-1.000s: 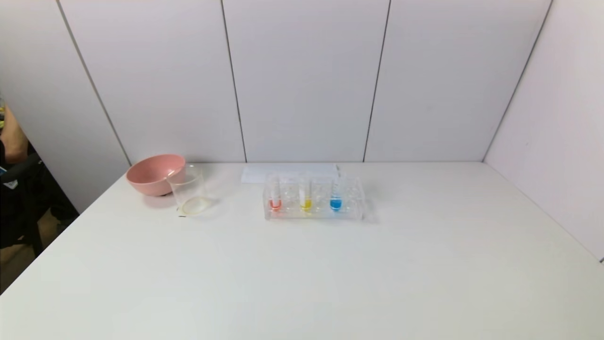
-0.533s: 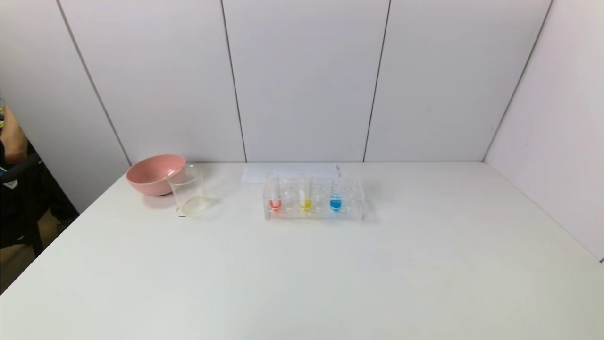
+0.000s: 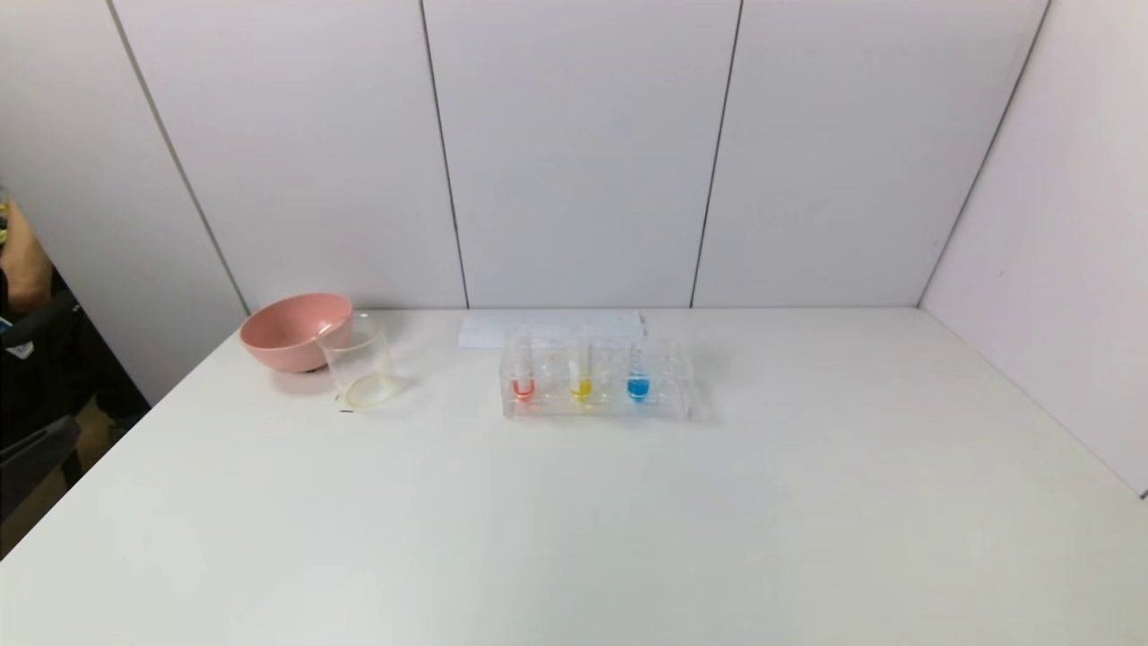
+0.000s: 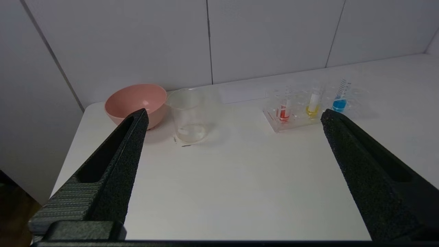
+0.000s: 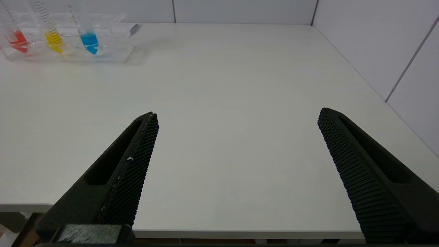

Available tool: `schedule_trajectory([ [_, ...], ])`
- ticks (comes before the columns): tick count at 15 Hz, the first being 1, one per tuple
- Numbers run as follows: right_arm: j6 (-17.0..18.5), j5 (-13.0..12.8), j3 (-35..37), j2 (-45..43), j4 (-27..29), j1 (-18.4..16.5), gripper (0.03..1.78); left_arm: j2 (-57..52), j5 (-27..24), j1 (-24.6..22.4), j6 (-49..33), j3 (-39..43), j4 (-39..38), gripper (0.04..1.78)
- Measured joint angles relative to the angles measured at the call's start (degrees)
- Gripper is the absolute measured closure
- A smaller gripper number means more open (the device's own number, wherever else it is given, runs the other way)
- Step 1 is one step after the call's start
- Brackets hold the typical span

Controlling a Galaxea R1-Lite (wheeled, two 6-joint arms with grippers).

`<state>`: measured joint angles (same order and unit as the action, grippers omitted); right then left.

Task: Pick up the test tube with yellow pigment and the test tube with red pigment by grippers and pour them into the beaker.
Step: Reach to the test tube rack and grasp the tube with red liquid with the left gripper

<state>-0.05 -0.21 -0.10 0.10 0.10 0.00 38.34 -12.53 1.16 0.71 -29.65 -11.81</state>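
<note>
Table point(image 3: 574, 520): I see no change on it over the last second; rack, tubes, beaker and bowl sit exactly where they were. At the far left edge of the head view, off the table, a dark shape has come into view. I cannot tell what it is. My judgement: the task has not begun, nothing is lifted or poured.

Left pincer point(image 4: 233, 116): spread wide, holding nothing, hanging short of the table's near left edge and facing beaker and rack. Right pincer point(image 5: 236, 116): also spread wide and empty, at the near right edge, well apart from the rack.

Bowl point(image 3: 296, 330): pink, far left, touching or just behind the beaker.

Rack point(image 3: 596, 381): clear, mid-table near the back wall.

Beaker point(image 3: 359, 363): upright, mouth up, left of the rack.

Red tube point(image 3: 523, 372), yellow tube point(image 3: 581, 372), blue tube point(image 3: 639, 372): standing in the rack in that order, left to right. Long axes near vertical, mouths up, liquid at the bottom ends.
</note>
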Motion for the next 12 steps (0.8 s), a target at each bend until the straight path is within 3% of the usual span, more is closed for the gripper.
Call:
schedule_trajectory([
  [6,0.0,0.0,0.0,0.0,0.0,0.0,0.11,15.4,-2.5,1.9,0.0,-1.7,-13.3,0.06],
  [12,0.0,0.0,0.0,0.0,0.0,0.0,0.11,32.4,-1.9,7.2,0.0,-1.9,-27.1,0.06],
])
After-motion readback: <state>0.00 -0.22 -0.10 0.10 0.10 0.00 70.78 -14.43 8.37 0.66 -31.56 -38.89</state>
